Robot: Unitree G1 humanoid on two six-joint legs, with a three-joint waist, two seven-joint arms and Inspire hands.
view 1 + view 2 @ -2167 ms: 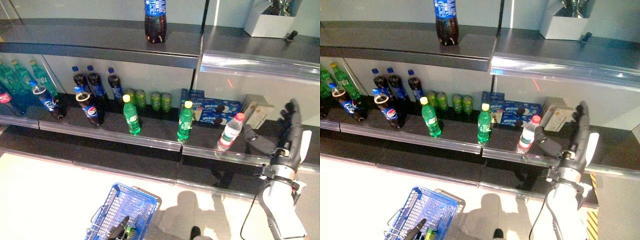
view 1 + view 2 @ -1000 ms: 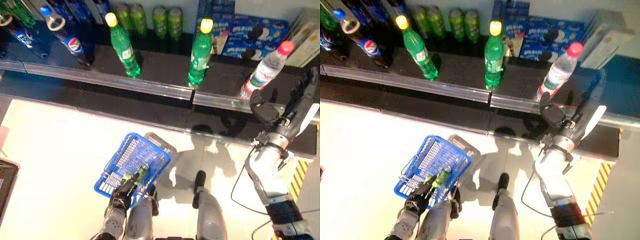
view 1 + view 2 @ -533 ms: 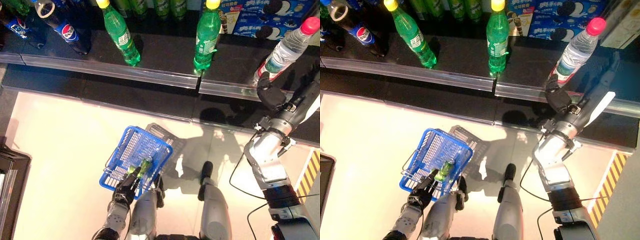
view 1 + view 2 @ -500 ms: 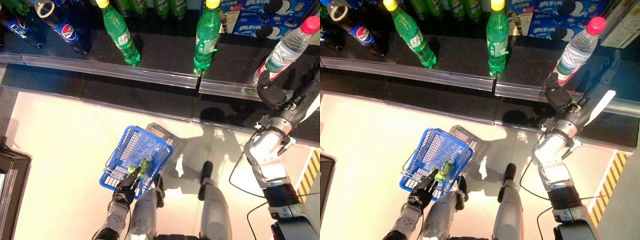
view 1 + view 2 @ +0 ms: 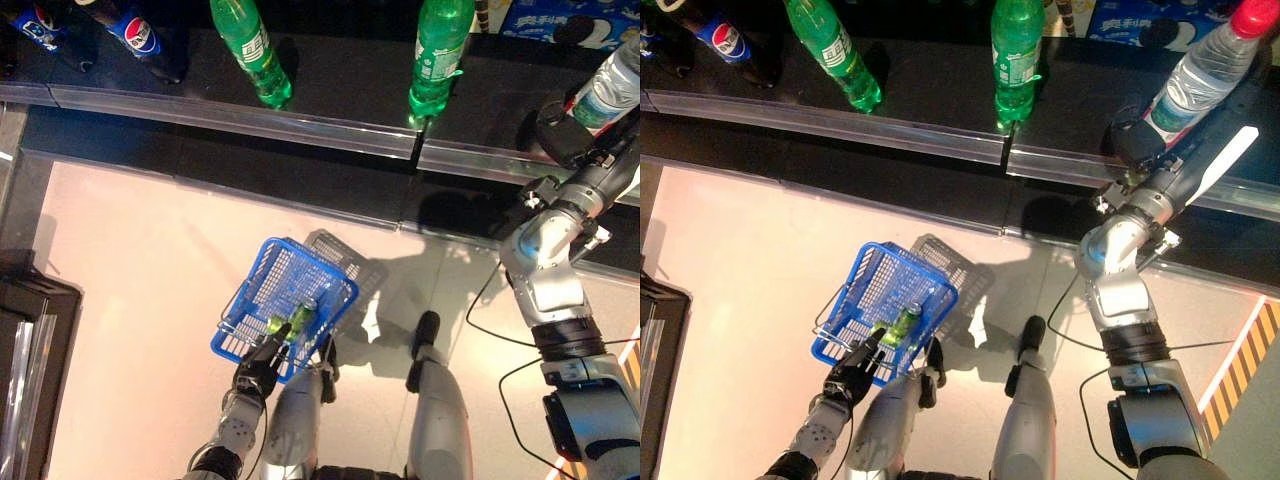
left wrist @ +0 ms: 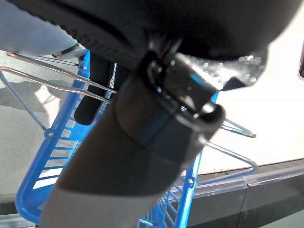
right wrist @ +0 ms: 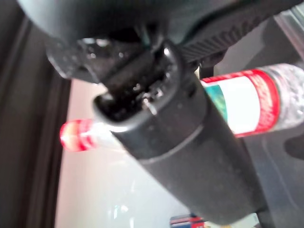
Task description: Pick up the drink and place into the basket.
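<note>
A clear water bottle (image 5: 1190,75) with a pink cap and a red label stands on the dark shelf at the right. It also shows in the right wrist view (image 7: 247,102). My right hand (image 5: 1160,165) is open at the bottle's base, with the thumb on its left and straight fingers along its right. My left hand (image 5: 850,378) is shut on the wire handles (image 6: 47,78) of the blue basket (image 5: 865,290), which hangs low at the left above the floor. A green drink (image 5: 902,325) lies in the basket.
Green bottles (image 5: 1015,55) and cola bottles (image 5: 725,40) stand further left on the same shelf, behind its clear front rail (image 5: 890,130). Blue biscuit boxes (image 5: 1140,25) sit behind the water bottle. A dark unit (image 5: 655,320) stands at the floor's left edge.
The camera has tilted down, so the shelf sits higher in view. My right hand has reached closer to the water bottle, with its thumb now beside the base. The basket hangs as before.
</note>
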